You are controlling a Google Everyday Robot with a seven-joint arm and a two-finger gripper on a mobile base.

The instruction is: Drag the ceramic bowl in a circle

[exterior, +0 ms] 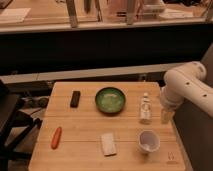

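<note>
The ceramic bowl [110, 99] is a round, shallow, glossy green bowl with a paler speckled inside. It sits upright on the wooden table [85, 125], at the back middle. My white arm [186, 85] reaches in from the right. The gripper [166, 115] hangs down at the table's right edge, well to the right of the bowl and apart from it, just beyond a white bottle. Nothing shows in the gripper.
A white bottle [145, 108] stands between the bowl and the gripper. A white cup [148, 141] is at the front right. A white packet [108, 144] lies front middle, an orange carrot [56, 137] front left, a black object [75, 98] left of the bowl.
</note>
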